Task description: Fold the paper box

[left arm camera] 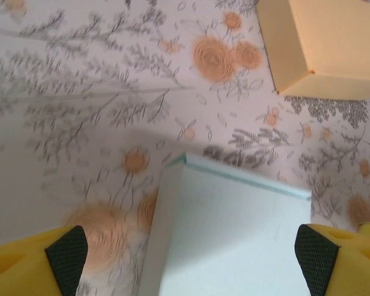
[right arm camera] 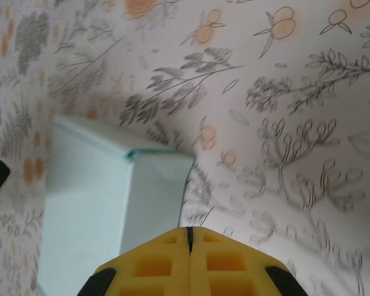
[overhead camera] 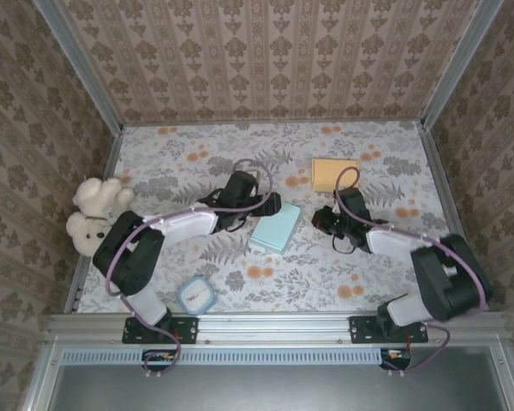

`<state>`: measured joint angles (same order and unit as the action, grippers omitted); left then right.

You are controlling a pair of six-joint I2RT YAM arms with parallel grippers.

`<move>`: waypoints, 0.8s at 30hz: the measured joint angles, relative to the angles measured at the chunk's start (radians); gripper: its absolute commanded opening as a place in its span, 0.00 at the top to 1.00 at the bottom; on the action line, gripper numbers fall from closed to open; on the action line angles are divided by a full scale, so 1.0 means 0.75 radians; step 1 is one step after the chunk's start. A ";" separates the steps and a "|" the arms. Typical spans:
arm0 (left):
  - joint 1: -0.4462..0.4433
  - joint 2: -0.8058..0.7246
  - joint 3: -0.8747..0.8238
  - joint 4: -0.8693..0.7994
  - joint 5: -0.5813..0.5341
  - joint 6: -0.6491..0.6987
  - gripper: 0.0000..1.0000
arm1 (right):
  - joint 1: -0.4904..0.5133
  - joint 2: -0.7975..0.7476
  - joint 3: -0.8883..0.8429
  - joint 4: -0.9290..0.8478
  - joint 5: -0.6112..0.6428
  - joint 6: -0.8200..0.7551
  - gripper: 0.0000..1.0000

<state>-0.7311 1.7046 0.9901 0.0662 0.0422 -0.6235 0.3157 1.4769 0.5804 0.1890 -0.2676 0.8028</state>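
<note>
- The light blue paper box [overhead camera: 275,227] lies flat on the flowery table [overhead camera: 325,278], in the middle, between the two arms.
- The left gripper [left arm camera: 191,259] is spread wide. In its wrist view the blue box sits between its two black pads [left arm camera: 65,256]. I cannot tell if they touch it.
- The right gripper [right arm camera: 190,237] is pressed tight together with nothing in it. Its yellow tip is just beside the right side of the blue box.
- A closed orange box [overhead camera: 335,174] sits farther back on the table, apart from the blue one.
- A white teddy bear [overhead camera: 94,214] sits at the left edge of the table.
- A small round thing with a blue rim [overhead camera: 196,296], maybe a little clock, lies near the front by the left arm.
</note>
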 measured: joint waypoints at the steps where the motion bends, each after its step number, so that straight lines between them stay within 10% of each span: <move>1: 0.005 0.033 0.026 -0.001 0.006 0.014 0.09 | -0.010 0.057 0.018 0.020 -0.028 0.001 1.00; 24: -0.020 0.408 0.350 -0.048 0.131 0.110 0.10 | -0.043 0.466 0.180 0.306 -0.327 0.129 1.00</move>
<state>-0.7464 2.0106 1.2530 0.0299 0.1406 -0.5411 0.2832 1.8267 0.7151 0.4187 -0.5129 0.8997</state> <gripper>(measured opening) 0.901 0.054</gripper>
